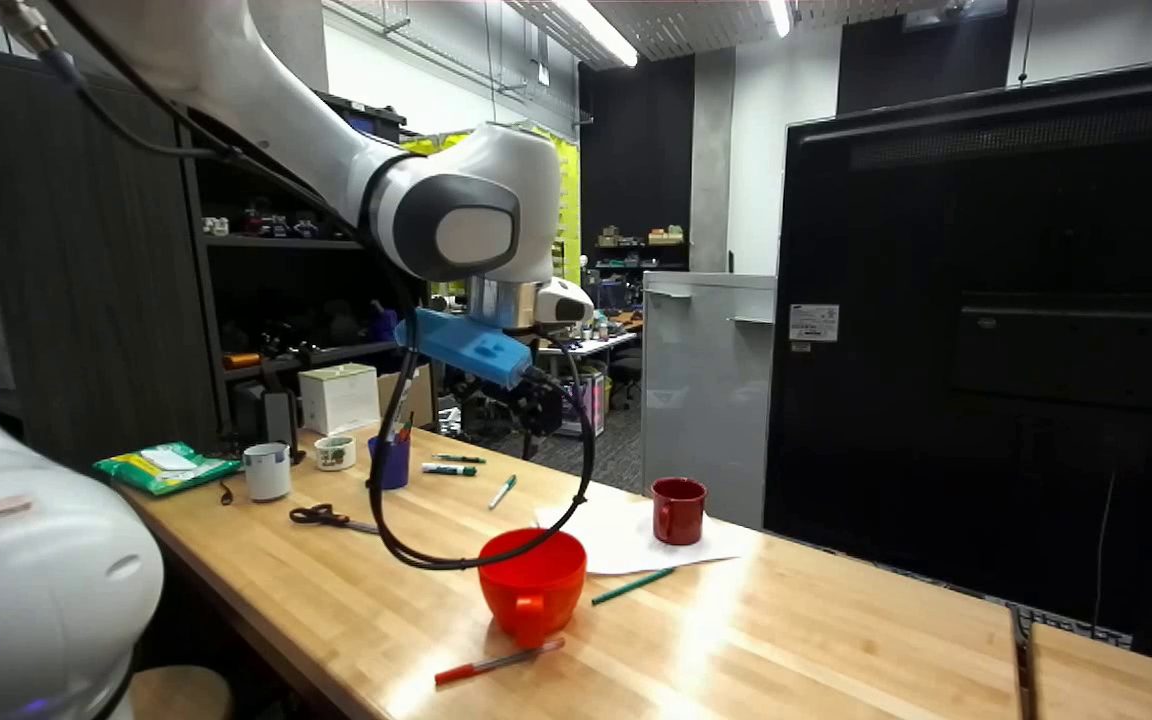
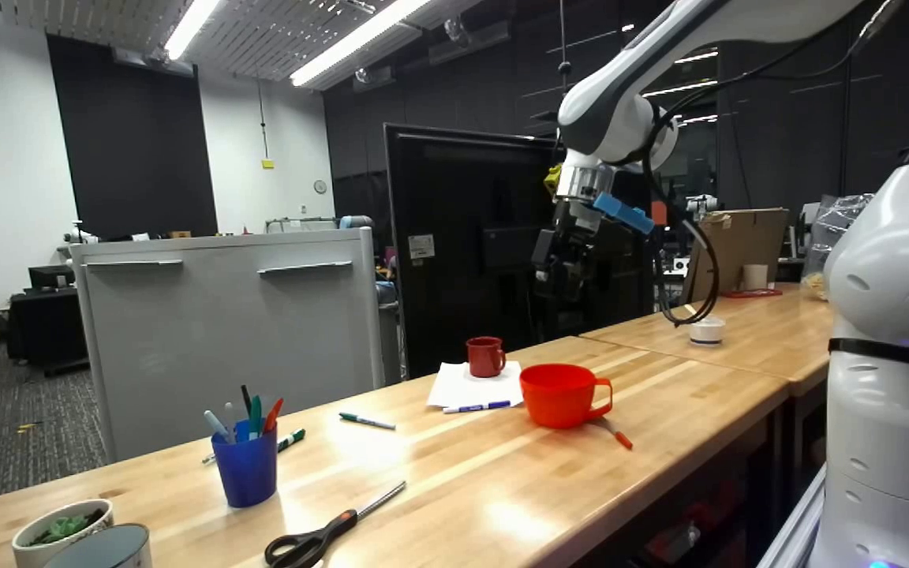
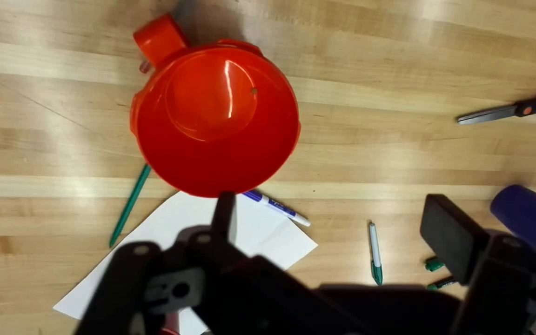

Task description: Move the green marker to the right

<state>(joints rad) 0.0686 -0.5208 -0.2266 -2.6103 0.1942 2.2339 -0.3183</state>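
Smooth, glossy plastic look on the red bowl (image 3: pixel 221 160). Striped wood with reflective sheen across the tabletop (image 1: pixel 836 640). Matt paper for the white sheet (image 1: pixel 606 541). Bare metal in the scissor blades (image 3: pixel 489 115). Dark, matt finish on the hand (image 3: pixel 331 210).

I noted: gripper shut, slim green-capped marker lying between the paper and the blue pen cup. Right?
Not shut: the wrist view shows the gripper open, its fingers wide apart. The slim green-capped marker does lie between the paper and blue pen cup.
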